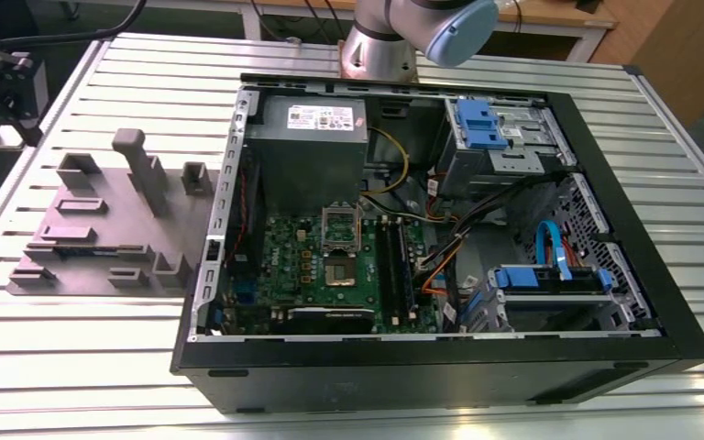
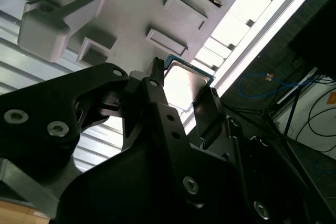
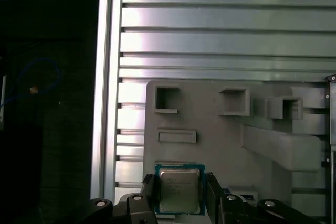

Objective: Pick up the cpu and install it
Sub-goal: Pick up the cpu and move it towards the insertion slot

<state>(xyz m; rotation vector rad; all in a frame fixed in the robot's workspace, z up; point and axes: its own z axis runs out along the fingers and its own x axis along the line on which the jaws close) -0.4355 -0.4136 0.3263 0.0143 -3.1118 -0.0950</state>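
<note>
Exterior overhead; wrist views near cpu [image 3: 179, 191] [image 2: 185, 83]

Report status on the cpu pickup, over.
Pincer shut on the cpu, gripping both edges. Cpu over the grey fixture tray; lifted, not seated. Nothing blocking seen.
</note>
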